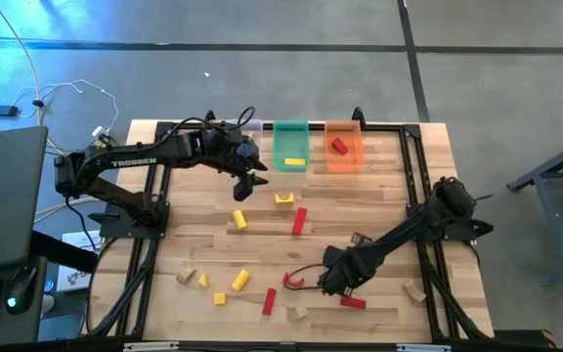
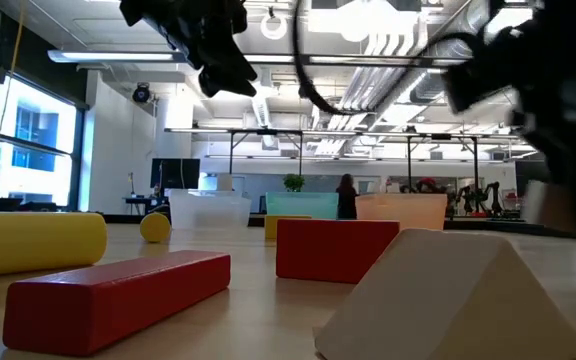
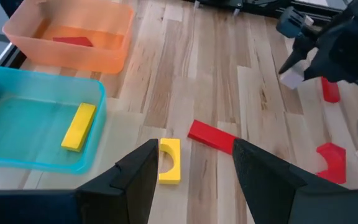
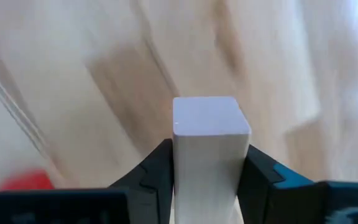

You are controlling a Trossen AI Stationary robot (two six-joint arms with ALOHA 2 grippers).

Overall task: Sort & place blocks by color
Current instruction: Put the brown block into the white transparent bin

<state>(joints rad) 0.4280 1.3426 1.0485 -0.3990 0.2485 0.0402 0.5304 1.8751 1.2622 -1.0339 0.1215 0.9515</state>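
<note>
Tan block pinched in the right pincer [image 4: 207,180] above the front of the surface [image 1: 379,196].

The tan block [image 4: 209,155] is clamped between both fingers, its long axis running out past the tips, square end face foremost. The left pincer [image 3: 194,177] is held spread near the bins, over a yellow arch [image 3: 169,160] and a red bar [image 3: 212,136]. A yellow bar [image 3: 79,126] is seen lengthwise in the green bin [image 3: 17,158]; a red piece [image 3: 73,42] lies in the orange bin [image 3: 107,59].

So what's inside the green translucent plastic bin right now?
One flat yellow wooden bar lies on the floor of the green translucent plastic bin. Nothing else shows inside; its near corner is cut off in the left wrist view.
</note>
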